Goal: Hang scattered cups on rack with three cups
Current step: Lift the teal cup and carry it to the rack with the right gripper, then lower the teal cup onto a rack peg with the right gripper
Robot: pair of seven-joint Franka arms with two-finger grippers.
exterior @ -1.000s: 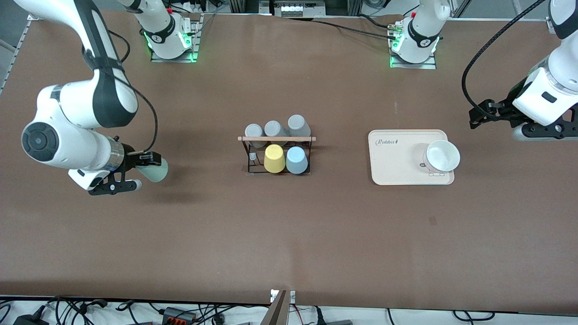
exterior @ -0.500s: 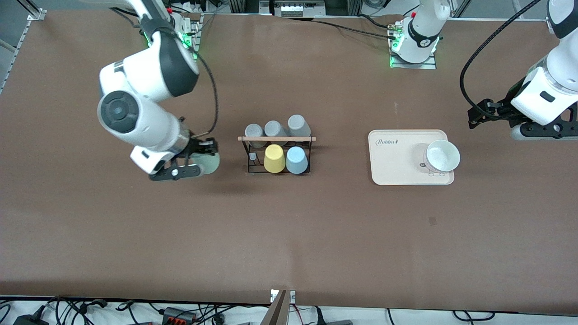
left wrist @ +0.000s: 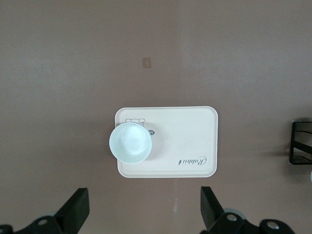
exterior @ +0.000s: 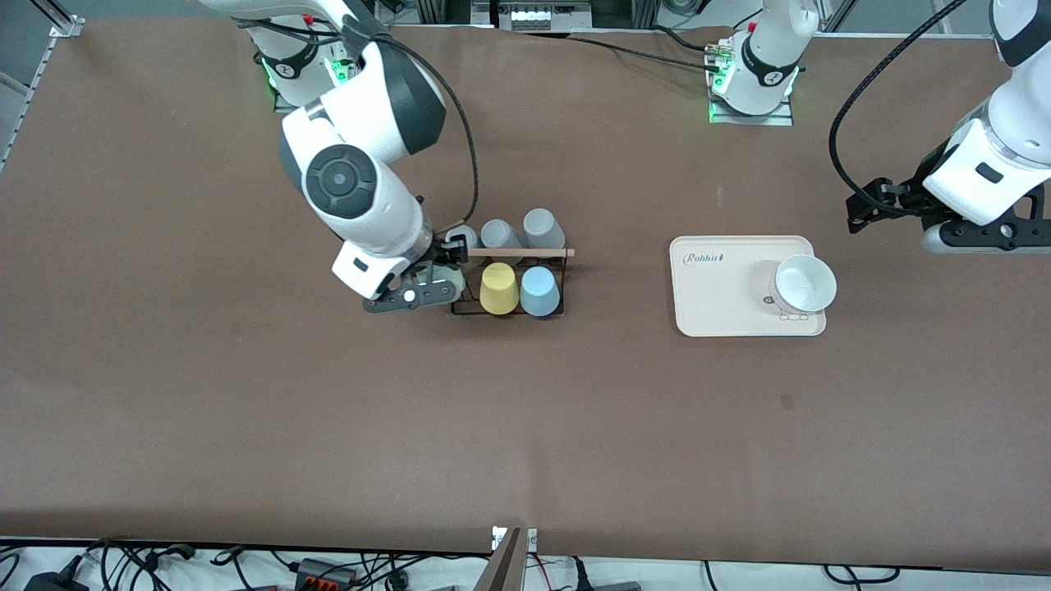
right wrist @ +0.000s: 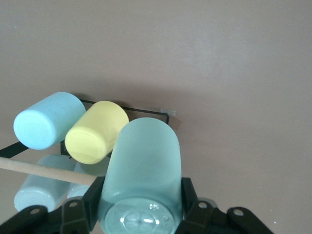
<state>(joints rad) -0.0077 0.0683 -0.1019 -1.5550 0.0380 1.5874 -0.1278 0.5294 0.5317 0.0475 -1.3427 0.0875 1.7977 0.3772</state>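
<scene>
The black wire rack [exterior: 465,311] with a wooden rod [exterior: 530,253] stands mid-table. A light blue cup [exterior: 539,291] hangs on it beside a yellow cup [exterior: 498,288]. My right gripper [exterior: 438,283] is shut on the pale mint green cup [exterior: 447,277] at the rack's end toward the right arm, next to the yellow cup. In the right wrist view the mint cup [right wrist: 144,156] fills the space between the fingers [right wrist: 91,199], with the rack [right wrist: 141,111], yellow cup [right wrist: 95,131] and blue cup [right wrist: 46,119] just past it. It is not on a peg yet. My left gripper [exterior: 862,212] waits open.
Three grey cups [exterior: 501,234] hang on the rack's row farther from the front camera. A beige tray [exterior: 714,304] with a white bowl [exterior: 805,283] lies toward the left arm's end, seen from above in the left wrist view as tray [left wrist: 190,136] and bowl [left wrist: 129,143].
The right arm has swung from the right arm's end of the table to the rack, carrying the mint green cup. The left arm has hardly moved.
</scene>
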